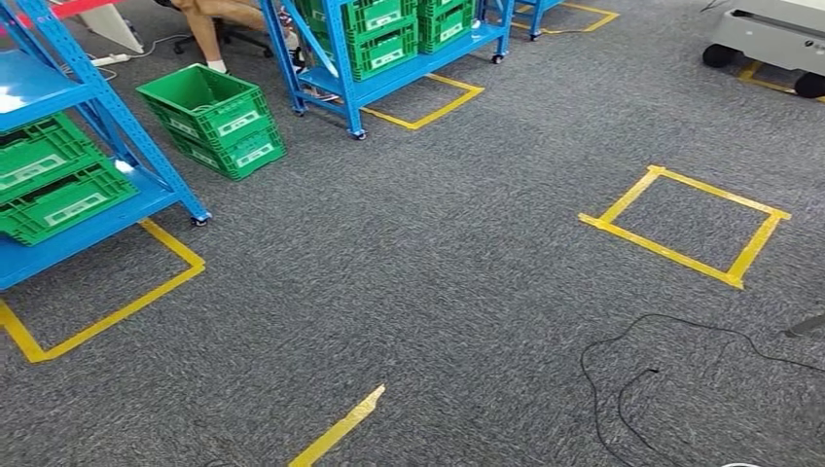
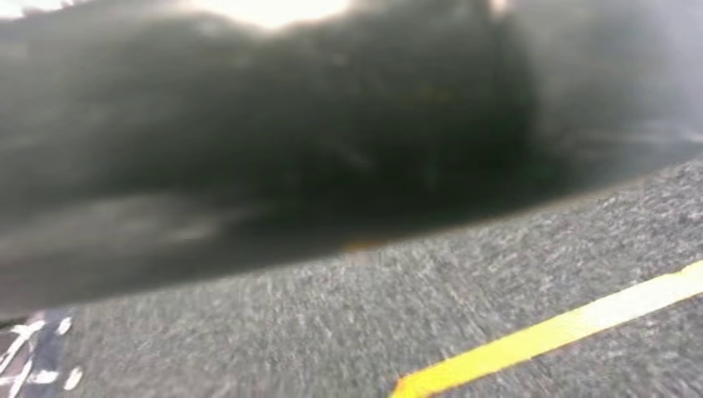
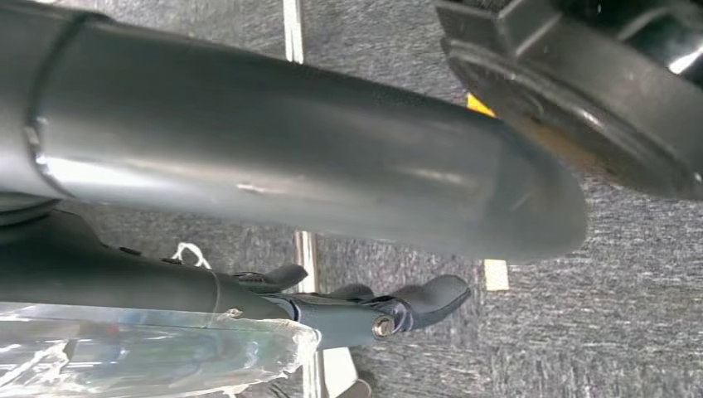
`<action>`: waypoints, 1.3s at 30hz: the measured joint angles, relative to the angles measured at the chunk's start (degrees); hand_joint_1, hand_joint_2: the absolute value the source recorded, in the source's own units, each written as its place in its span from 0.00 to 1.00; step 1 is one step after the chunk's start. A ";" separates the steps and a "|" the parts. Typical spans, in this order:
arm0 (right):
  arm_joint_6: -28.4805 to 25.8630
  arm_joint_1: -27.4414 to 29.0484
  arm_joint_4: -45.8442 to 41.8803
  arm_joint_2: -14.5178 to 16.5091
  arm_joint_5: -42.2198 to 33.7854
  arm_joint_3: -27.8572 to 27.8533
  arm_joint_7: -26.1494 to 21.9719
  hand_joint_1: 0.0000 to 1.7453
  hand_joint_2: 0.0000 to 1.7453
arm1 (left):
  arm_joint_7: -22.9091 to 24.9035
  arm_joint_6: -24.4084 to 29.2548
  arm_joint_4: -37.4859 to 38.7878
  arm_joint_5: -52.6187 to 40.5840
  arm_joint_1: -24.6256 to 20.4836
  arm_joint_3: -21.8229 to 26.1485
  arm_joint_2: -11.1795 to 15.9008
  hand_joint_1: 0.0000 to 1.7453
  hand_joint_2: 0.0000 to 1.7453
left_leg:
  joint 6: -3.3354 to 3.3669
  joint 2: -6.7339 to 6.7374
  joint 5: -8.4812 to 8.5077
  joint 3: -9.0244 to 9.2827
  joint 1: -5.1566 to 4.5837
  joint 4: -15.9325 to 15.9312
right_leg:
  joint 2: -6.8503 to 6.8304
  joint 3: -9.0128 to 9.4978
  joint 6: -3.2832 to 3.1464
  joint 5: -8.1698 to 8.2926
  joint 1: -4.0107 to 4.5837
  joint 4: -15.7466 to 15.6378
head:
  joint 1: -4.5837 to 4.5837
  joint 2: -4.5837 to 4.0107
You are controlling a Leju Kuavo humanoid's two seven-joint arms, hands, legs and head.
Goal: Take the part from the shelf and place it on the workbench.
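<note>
In the head view a blue shelf [image 1: 107, 117] stands at the left, with green crates [image 1: 49, 185] on its lower level. I cannot make out any part in them. In the right wrist view my right hand [image 3: 348, 240] hangs over the grey carpet. Its thick grey thumb [image 3: 290, 157] and dark fingers [image 3: 414, 305] are apart, with only floor between them. Crumpled clear plastic [image 3: 149, 352] lies along the far side of the fingers near the wrist, and I cannot tell what it is. The left wrist view has a dark blurred mass [image 2: 265, 141] over the carpet, so the left hand's state is unreadable.
Two stacked green crates [image 1: 214, 117] sit on the floor beside the shelf. A second blue shelf [image 1: 389, 78] with crates stands behind, and a seated person [image 1: 209, 19] is at the back. There is a yellow tape square [image 1: 686, 224], a black cable [image 1: 662, 379] and a white cart [image 1: 769, 39].
</note>
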 joint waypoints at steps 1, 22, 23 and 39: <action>0.19 -0.14 0.02 0.13 -0.03 -0.43 -0.13 0.00 0.00 | 1.38 1.58 0.03 3.11 -0.38 -2.21 0.64 0.00 0.00 | -0.30 1.25 -0.77 -0.52 -0.03 1.05 | -0.68 0.02 -0.33 0.13 -0.05 -0.18 | -0.16 0.00; 0.77 7.46 -8.48 2.09 -22.52 3.79 12.09 0.00 0.00 | 10.69 20.16 -11.45 43.59 3.22 -10.67 4.39 0.00 0.00 | 2.30 4.76 0.33 0.54 -0.40 -0.52 | -2.81 -6.65 1.55 -8.82 0.45 16.67 | -0.22 0.00; 0.76 7.59 -8.66 2.09 -22.61 3.84 12.13 0.00 0.00 | 10.70 20.23 -11.56 43.74 3.30 -10.72 4.42 0.00 0.00 | 2.25 3.86 0.29 0.69 -0.39 -0.50 | -2.62 -6.23 1.53 -6.87 0.44 14.87 | -0.22 0.00; -0.20 8.15 -9.71 2.36 -23.49 4.11 12.22 0.00 0.00 | 10.35 21.65 -12.24 46.11 2.73 -12.39 4.79 0.00 0.00 | -0.94 7.10 -4.30 -5.52 -0.03 12.16 | -6.91 0.06 -0.74 -0.67 0.18 -0.26 | -0.91 0.00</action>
